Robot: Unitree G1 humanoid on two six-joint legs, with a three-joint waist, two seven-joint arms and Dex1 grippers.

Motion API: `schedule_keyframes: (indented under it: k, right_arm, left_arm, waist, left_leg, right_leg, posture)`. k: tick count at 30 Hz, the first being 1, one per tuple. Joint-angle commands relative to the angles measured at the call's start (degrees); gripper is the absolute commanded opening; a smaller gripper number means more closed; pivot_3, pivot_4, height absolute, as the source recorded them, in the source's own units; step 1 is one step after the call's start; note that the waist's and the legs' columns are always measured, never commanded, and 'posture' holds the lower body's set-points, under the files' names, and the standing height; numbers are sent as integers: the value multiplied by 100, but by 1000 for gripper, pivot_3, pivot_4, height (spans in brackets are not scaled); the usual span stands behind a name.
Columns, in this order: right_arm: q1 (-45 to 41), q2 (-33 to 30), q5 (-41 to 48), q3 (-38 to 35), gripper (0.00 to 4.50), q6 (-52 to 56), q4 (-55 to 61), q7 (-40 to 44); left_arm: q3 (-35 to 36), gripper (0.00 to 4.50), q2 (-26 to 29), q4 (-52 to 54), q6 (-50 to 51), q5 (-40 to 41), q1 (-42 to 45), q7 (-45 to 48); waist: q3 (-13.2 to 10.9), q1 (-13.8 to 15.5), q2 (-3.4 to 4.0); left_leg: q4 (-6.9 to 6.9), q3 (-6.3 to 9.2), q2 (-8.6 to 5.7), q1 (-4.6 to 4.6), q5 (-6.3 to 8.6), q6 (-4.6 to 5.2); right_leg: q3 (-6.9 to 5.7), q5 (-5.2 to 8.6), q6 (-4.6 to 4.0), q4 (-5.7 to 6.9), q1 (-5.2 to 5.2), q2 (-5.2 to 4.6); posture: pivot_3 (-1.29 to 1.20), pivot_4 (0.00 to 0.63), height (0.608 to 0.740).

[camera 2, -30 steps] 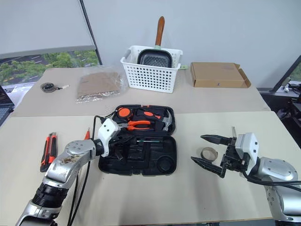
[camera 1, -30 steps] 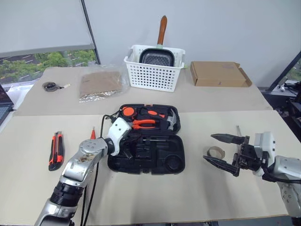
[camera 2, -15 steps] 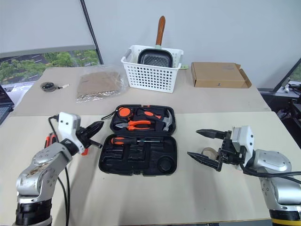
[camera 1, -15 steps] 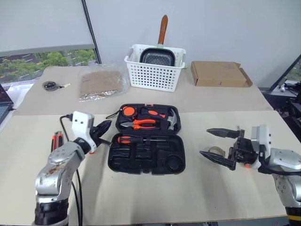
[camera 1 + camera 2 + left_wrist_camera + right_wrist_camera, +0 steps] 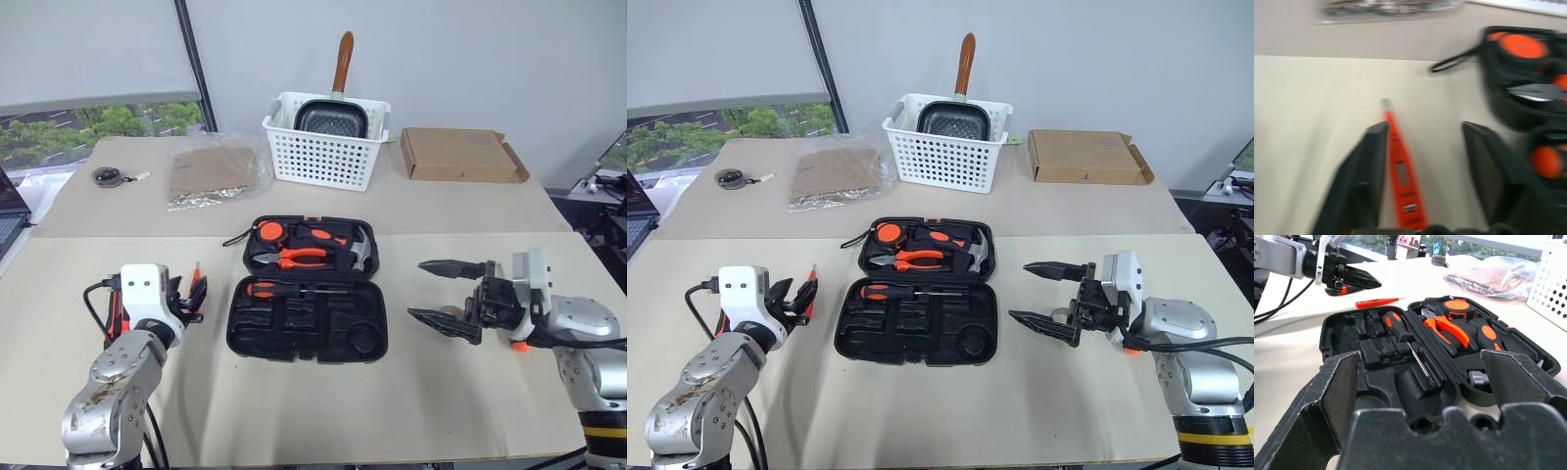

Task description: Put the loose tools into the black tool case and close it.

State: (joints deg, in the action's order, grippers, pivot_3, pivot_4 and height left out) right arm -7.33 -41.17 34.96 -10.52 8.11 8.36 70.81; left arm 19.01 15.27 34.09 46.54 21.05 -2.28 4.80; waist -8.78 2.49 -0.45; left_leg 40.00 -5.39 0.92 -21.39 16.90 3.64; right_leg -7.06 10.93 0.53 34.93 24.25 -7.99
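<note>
Black tool case [image 5: 308, 308] open, one screwdriver [image 5: 294, 290] seated; tester pen [image 5: 1402, 172], utility knife [image 5: 114, 308], tape ring [image 5: 1065, 315] outstanding. Left gripper [image 5: 1425, 161] and right gripper [image 5: 443, 294]: both agape, empty.

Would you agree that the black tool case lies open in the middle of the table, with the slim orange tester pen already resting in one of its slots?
Not quite. The black tool case does lie open in the middle of the table, but the slim orange tester pen lies on the table beside the case, between the left gripper's open fingers, as the left wrist view shows.
</note>
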Motion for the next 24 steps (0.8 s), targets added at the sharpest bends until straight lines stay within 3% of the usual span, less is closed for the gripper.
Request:
schedule_keyframes:
  k: [1, 9, 14, 18, 24]
  right_arm:
    - [-145, -3, 54, -56, 4500, -60, 48, 59]
    - [-200, -41, 70, -36, 4500, 22, 174, 38]
    - [-139, -66, 74, -102, 4500, 35, 207, -28]
    - [93, -117, 24, -508, 4500, -36, -152, -241]
    - [616, -416, -928, -986, 4500, 140, -440, -1450]
  left_arm:
    - [-68, 3505, -13, 212, 151, -66, -63, -148]
    - [-235, 3505, -243, 59, 621, -58, 161, -368]
    - [-270, 3505, -228, 84, 211, -113, 263, -241]
    - [-136, 3505, -98, 323, -752, 392, 311, 711]
    - [-154, 3505, 1068, 661, -1200, 1654, -162, 3112]
  waist:
    - [0, -2, 0]
    - [-1, 5, -2]
    - [-1, 2, -2]
    - [-2, 13, -4]
    - [1, 4, 3]
  left_leg:
    - [0, 0, 0, 0, 1, -1]
    - [0, 0, 0, -1, 1, -1]
    - [0, 0, 0, -1, 0, -2]
    - [0, 0, 0, -2, 7, -15]
    - [1, -11, -1, -10, 11, -31]
  right_leg:
    - [0, 2, 3, 0, 1, 0]
    - [0, 2, 3, 0, 2, 1]
    - [0, 1, 2, 0, 2, 1]
    - [-1, 0, 0, -1, 3, -1]
    - [-1, 0, -10, -5, 9, -5]
  posture:
    - [0, 150, 700]
    - [0, 150, 700]
    - [0, 150, 700]
    - [0, 150, 700]
    - [0, 150, 700]
